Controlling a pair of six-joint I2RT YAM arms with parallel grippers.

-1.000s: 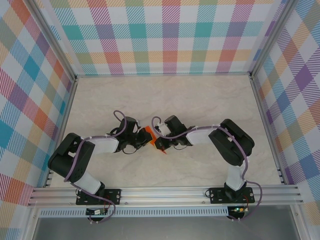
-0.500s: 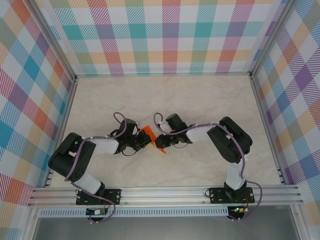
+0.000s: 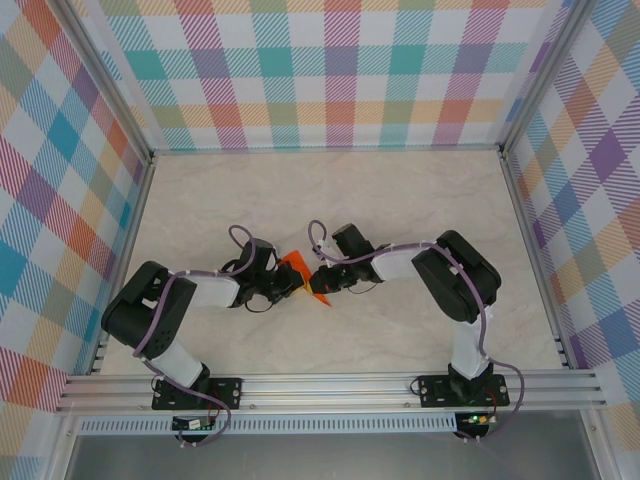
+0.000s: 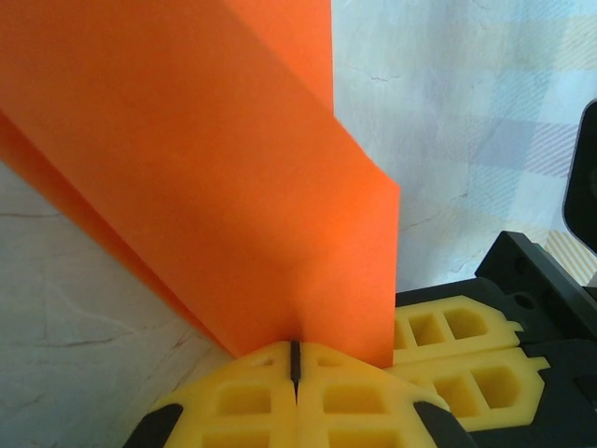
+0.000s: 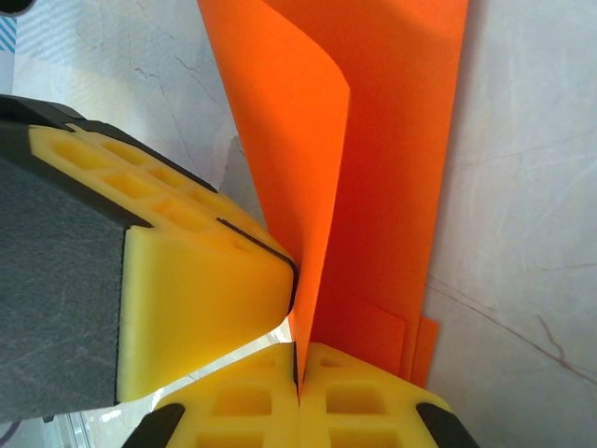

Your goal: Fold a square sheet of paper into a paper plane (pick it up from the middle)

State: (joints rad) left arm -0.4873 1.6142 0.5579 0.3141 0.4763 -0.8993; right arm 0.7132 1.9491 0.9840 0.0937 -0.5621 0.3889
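Grippers locked: left gripper clamped on the square sheet of paper, right gripper clamped just beside. Both have crept slightly inward; the sheet bows up ahead of them, so the fold looks to be tightening.

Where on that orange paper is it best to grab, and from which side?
Probably an edge, coming in edge-on with one finger on each face: the orange paper is thin and doubled over. The left gripper and right gripper pinch it so, side by side.
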